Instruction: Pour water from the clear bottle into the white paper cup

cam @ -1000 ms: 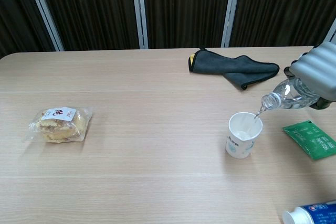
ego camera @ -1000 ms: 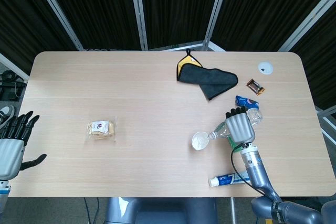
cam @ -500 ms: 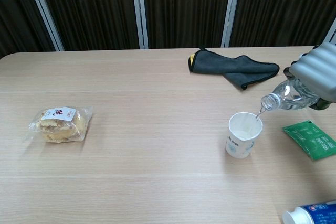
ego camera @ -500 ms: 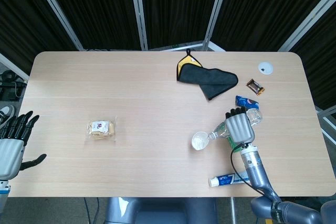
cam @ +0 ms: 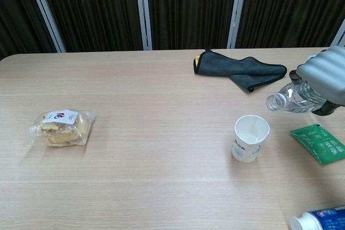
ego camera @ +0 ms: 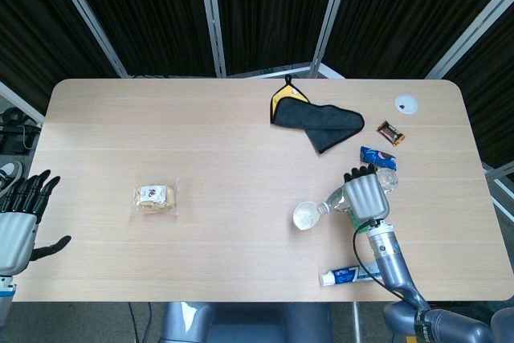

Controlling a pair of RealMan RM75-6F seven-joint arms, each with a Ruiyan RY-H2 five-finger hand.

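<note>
My right hand (cam: pixel 326 74) (ego camera: pixel 365 196) grips the clear bottle (cam: pixel 294 98) (ego camera: pixel 337 201) and holds it nearly on its side, its open neck pointing left. The neck hangs just above and right of the white paper cup (cam: pixel 250 139) (ego camera: pixel 305 216), which stands upright on the table. No stream of water shows between neck and cup. My left hand (ego camera: pixel 20 218) hovers off the table's left front corner, fingers spread, holding nothing.
A wrapped bun (cam: pixel 61 127) lies at the left. A dark cloth (cam: pixel 240 68) lies behind the cup. A green packet (cam: pixel 319 142) and a toothpaste tube (cam: pixel 318 220) lie right of the cup. A white bottle cap (ego camera: pixel 405 103) and snack wrappers (ego camera: pixel 391 132) sit far right.
The bottle's neck has lifted slightly and the thin stream of water into the cup has stopped. The left hand has not moved.
</note>
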